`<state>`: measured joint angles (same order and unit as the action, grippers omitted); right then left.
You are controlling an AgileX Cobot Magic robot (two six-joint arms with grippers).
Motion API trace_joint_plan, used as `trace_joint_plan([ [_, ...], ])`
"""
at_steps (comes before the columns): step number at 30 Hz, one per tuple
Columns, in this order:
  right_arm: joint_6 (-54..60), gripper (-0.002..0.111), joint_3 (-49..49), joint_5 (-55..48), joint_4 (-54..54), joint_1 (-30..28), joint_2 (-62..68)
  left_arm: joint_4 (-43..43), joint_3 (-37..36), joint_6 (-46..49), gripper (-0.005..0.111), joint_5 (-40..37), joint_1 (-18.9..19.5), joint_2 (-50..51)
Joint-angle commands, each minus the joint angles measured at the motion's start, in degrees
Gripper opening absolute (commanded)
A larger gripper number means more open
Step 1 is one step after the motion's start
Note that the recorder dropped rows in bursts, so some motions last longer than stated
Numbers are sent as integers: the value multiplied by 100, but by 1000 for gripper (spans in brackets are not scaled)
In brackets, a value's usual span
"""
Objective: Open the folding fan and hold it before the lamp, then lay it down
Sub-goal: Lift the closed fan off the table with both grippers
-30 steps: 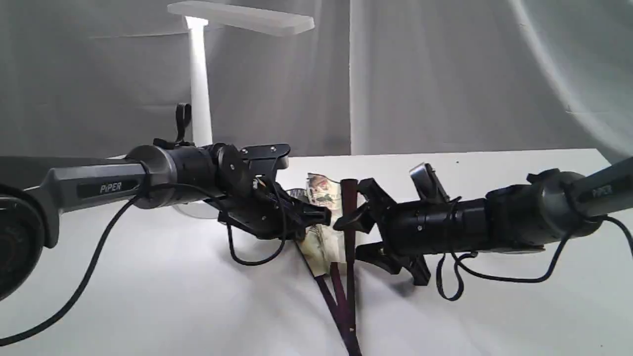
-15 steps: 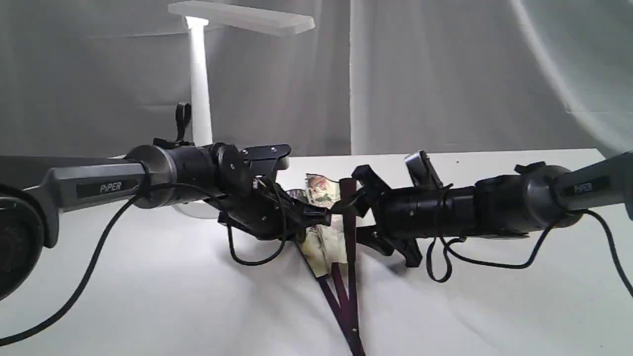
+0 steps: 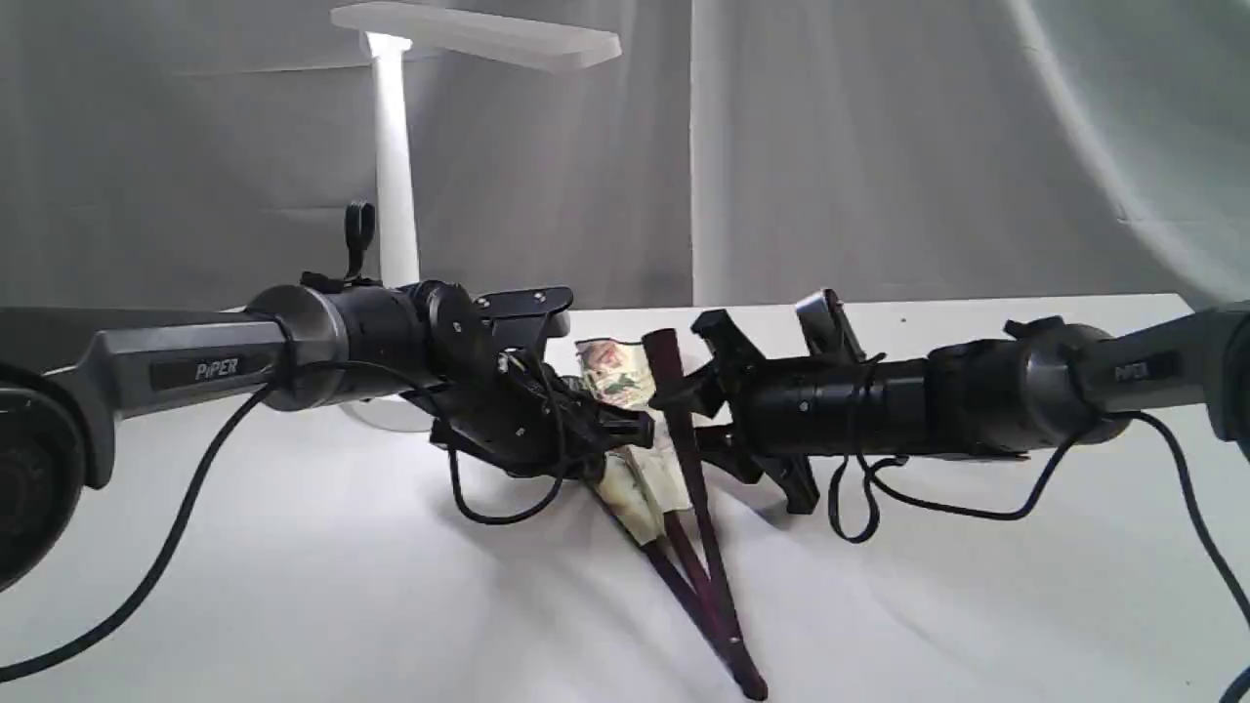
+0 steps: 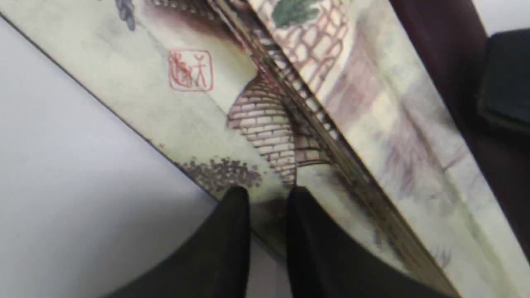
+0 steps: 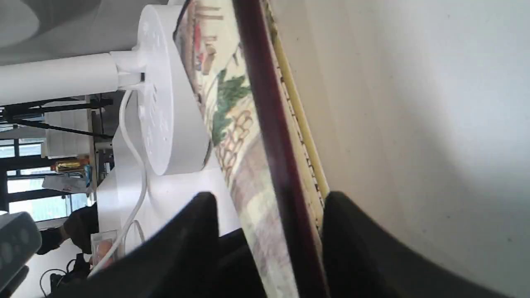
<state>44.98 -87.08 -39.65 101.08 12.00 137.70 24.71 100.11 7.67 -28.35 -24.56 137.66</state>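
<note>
- My left end effector [image 4: 267,196] is at the folding fan [image 3: 613,371], mid-frame between both arms.
- Right end effector [image 5: 271,198] has just moved in, narrowing around the maroon guard [image 5: 265,103]; spreading should come next.

Two matching robot arms. The left arm [image 3: 195,366] and right arm [image 3: 1162,366] each have a squared grey forearm with white lettering [image 3: 217,370], "PiPER" on the left and blurred on the right. Each forearm joins a rounded dark grey wrist housing, then a black cylindrical section. Loose black cable [image 3: 186,527] trails along both arms in loops. A black angular bracket [image 3: 522,305] with small silver screws [image 3: 535,292] tops the left wrist. The left gripper [image 4: 267,193] and right gripper [image 5: 269,198] are matt black, with tapering, blunt-tipped fingers [image 5: 356,231].
</note>
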Motion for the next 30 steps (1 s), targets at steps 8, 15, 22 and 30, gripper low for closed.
trace_joint_plan([
  [8, 33, 0, 32, 319, -264, -8, 182, 1, -1, 7, 18, -186, -6, -16],
  [15, 128, 0, 32, 8, -300, -8, 182, -455, 16, 18, 23, -673, -6, -430],
  [22, 178, 0, 32, -634, -314, -19, 182, -609, 16, -54, 23, -1217, -6, -886],
  [30, 280, 0, 32, -1372, -601, -227, -10, -537, -242, -54, 23, -1576, 266, -1203],
])
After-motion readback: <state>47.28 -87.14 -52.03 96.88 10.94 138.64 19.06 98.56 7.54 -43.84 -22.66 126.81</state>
